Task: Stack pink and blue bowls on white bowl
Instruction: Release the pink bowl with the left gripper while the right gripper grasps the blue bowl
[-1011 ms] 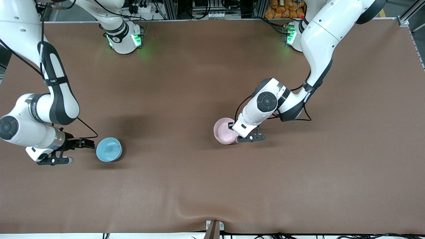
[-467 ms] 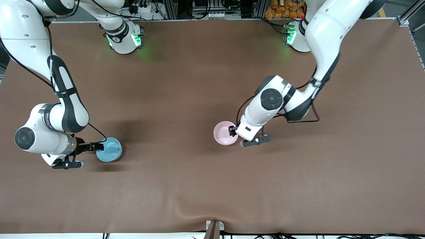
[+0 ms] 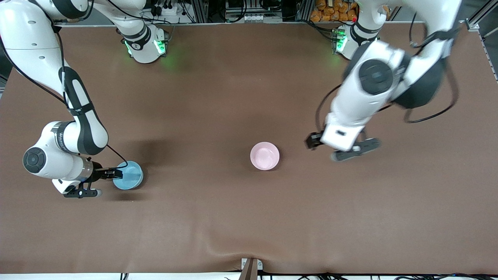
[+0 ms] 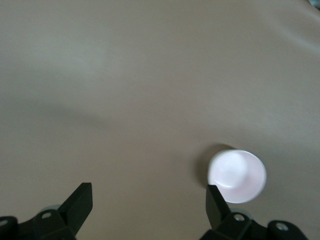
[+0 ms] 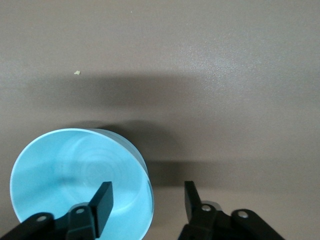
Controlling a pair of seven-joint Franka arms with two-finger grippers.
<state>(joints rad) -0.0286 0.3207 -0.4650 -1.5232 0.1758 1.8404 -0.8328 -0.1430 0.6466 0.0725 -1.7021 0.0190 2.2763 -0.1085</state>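
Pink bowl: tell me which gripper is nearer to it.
Left. The left gripper hangs open beside the pink bowl, toward the left arm's end; the right gripper straddles the blue bowl's rim.

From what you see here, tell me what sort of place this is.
Probably a robotics lab bench: a brown-covered table, two bench-mounted Franka arms, cabling and aluminium framing along the table's edge, and only a pink bowl and a blue bowl as props.

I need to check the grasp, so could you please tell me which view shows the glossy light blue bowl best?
The right wrist view: the glossy light blue bowl is large in it, the open right gripper straddling its rim. The front view shows it small; the left wrist view misses it.
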